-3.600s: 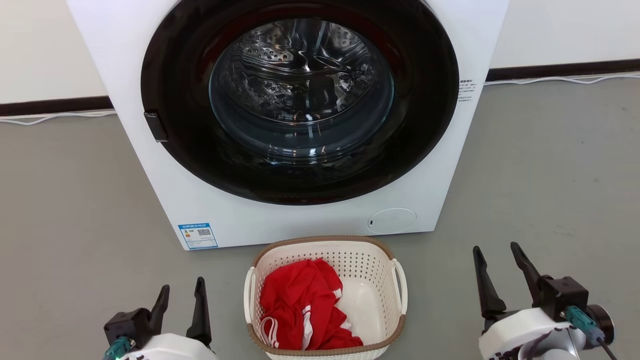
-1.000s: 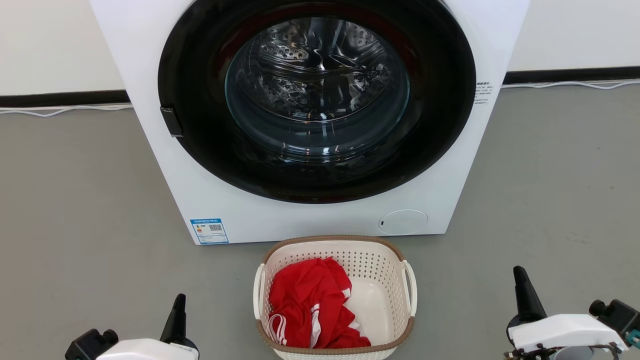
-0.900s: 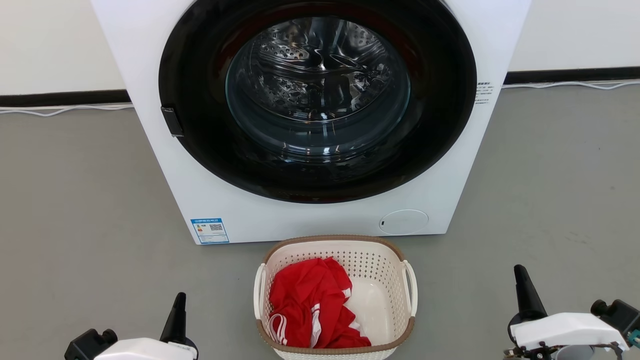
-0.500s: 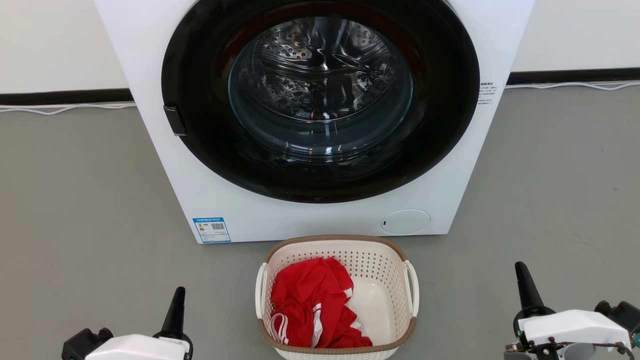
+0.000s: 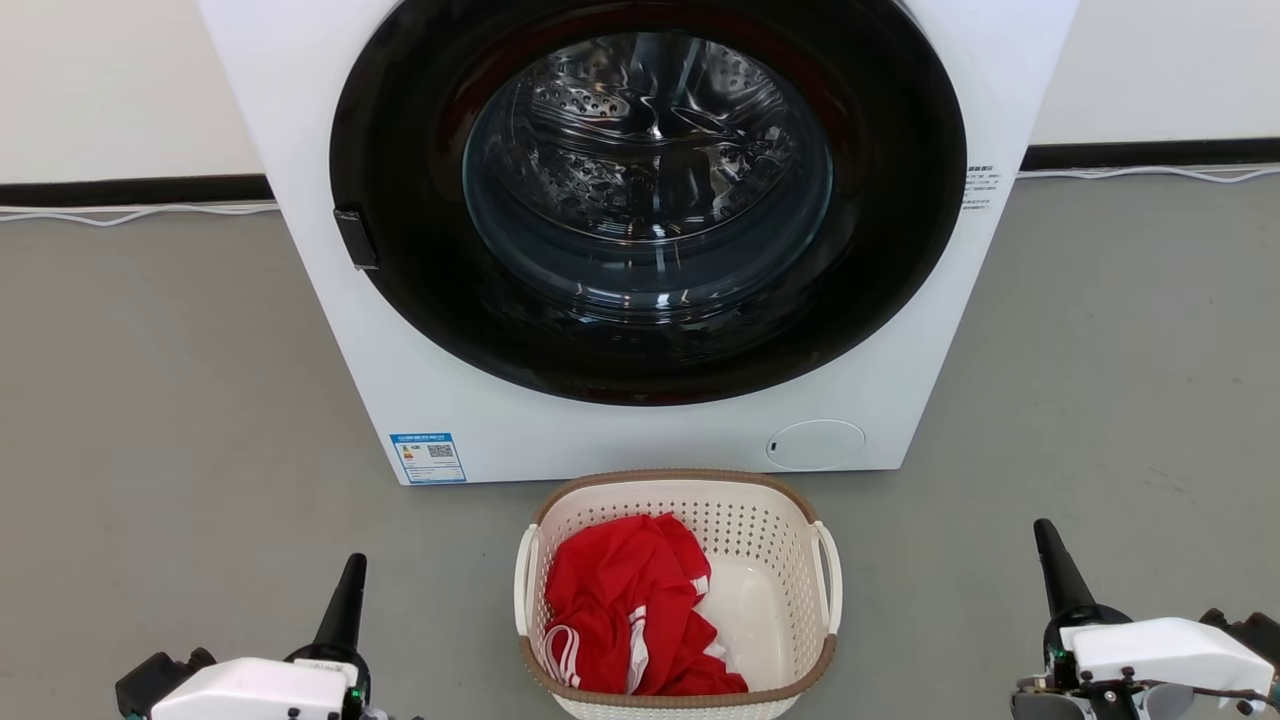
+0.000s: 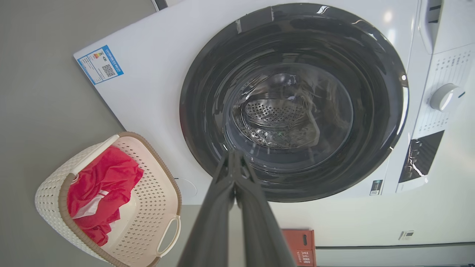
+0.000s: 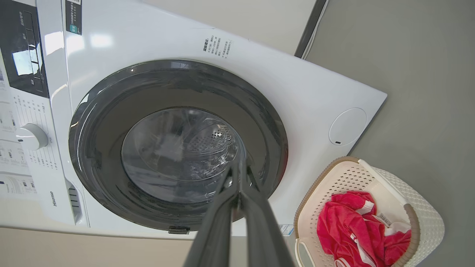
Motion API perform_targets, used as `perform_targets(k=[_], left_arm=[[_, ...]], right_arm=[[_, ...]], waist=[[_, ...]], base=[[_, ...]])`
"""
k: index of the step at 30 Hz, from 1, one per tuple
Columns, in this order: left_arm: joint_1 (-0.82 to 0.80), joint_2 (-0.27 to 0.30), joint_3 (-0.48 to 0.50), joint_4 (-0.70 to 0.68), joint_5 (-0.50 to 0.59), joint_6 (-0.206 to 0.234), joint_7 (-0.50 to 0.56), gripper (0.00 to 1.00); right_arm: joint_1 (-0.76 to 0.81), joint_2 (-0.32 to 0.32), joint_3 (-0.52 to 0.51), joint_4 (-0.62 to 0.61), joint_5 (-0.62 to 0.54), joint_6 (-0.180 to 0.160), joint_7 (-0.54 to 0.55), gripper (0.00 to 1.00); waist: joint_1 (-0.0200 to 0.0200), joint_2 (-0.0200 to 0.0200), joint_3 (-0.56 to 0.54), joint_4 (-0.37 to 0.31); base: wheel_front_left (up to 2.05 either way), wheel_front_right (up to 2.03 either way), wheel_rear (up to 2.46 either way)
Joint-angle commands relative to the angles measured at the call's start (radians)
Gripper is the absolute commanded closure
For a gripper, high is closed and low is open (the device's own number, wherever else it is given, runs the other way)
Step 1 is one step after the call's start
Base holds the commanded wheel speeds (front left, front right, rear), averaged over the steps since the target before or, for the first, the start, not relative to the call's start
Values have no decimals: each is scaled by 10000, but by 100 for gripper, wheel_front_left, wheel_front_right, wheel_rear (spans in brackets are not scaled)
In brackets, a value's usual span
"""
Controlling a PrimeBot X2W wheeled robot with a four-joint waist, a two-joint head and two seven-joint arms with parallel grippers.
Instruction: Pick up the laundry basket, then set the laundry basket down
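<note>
The laundry basket (image 5: 770, 545) stands on the grey floor just in front of the washer, cream-white and perforated with a tan rim and a white loop handle on each side. Red clothing (image 5: 630, 610) lies in its left half. The basket (image 6: 148, 207) also appears lower left in the left wrist view, and the basket (image 7: 426, 222) lower right in the right wrist view. My left gripper (image 5: 350, 590) is shut, well left of the basket, holding nothing. My right gripper (image 5: 1048, 545) is shut too, well to the right and apart from the basket.
A white front-loading washer (image 5: 420, 380) with a closed dark round door (image 5: 650, 190) rises right behind the basket. White cables (image 5: 130, 213) run along the dark baseboard. Open grey floor (image 5: 150, 400) lies on both sides. A red box (image 6: 302, 246) sits by the wall.
Both grippers went from open to shut and turned on their sides since the oldest frame. Over the last second the camera drifted a little; the basket stayed put.
</note>
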Motion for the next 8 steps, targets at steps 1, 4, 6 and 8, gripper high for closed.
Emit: perform_targets(k=[1,4,6,8], left_arm=[[-562,126,269,-340,-211,-128,56,100],[-586,130,302,-388,-521,-158,145,100],[-601,133,323,-419,-724,-177,203,100],[-609,135,334,-435,-827,-187,232,100]], right_arm=[[-437,-79,163,-378,271,57,110,100],[-444,-80,150,-426,649,58,197,100],[-448,-81,141,-457,897,59,254,100],[-450,-81,137,-473,1023,60,283,100]], waist=[[0,-1,1,4],[0,-1,2,20],[0,-1,4,30],[0,-1,4,35]], base=[[0,0,0],[0,0,0],[0,0,0],[0,0,0]])
